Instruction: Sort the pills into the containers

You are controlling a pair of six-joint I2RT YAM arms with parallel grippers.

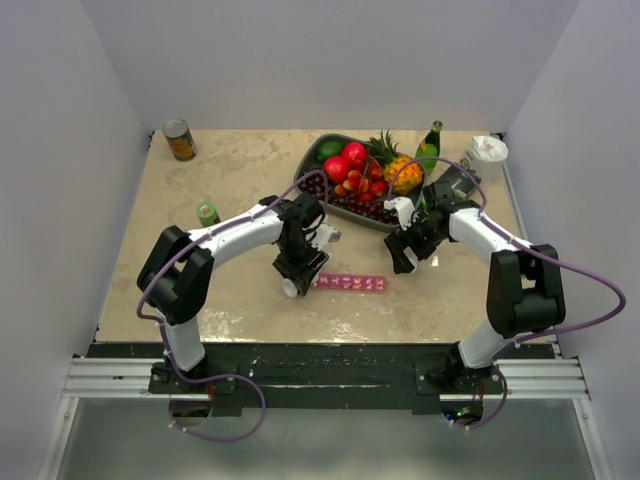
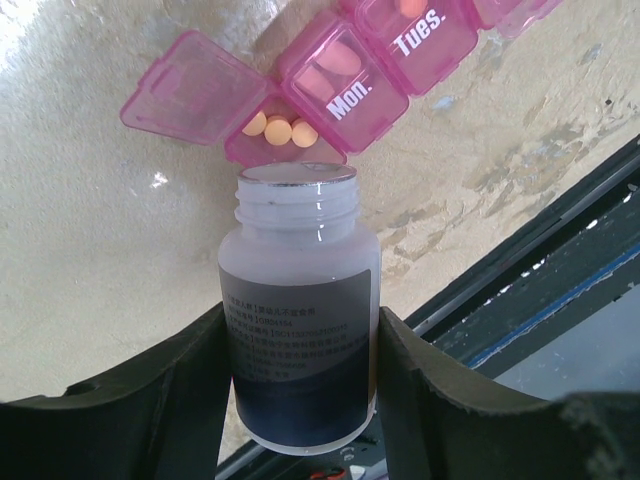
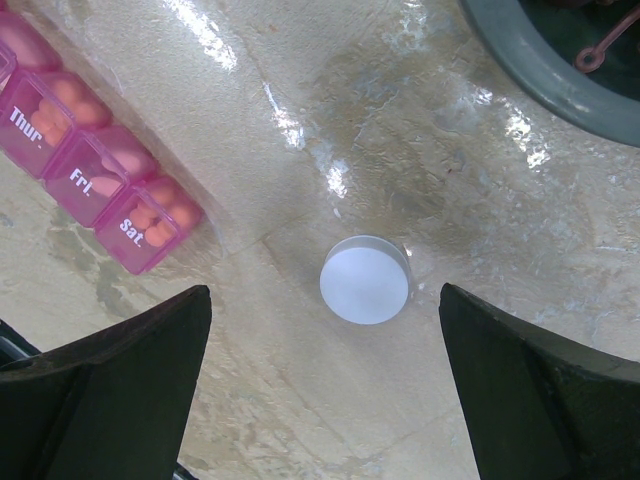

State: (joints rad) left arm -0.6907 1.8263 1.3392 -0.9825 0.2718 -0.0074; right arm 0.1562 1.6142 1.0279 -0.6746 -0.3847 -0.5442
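Observation:
The pink pill organiser (image 1: 351,283) lies on the table between the arms. In the left wrist view its end compartment (image 2: 270,135) has its lid (image 2: 190,88) flipped open with three orange pills (image 2: 279,129) inside; the "Mon." (image 2: 343,88) and "Tues." compartments are shut with pills in them. My left gripper (image 2: 300,380) is shut on an uncapped white pill bottle (image 2: 298,310), its mouth tipped toward the open compartment. My right gripper (image 3: 325,380) is open above the table, over the bottle's white cap (image 3: 366,279). The "Thur.", "Fri." and "Sat." compartments (image 3: 90,175) hold orange pills.
A grey fruit tray (image 1: 352,180) with fruit stands behind the organiser; its rim shows in the right wrist view (image 3: 540,70). A green bottle (image 1: 429,146), a white cup (image 1: 487,155), a tin can (image 1: 180,140) and a small green-capped jar (image 1: 207,214) stand around the table. The table's front edge (image 1: 320,343) is near.

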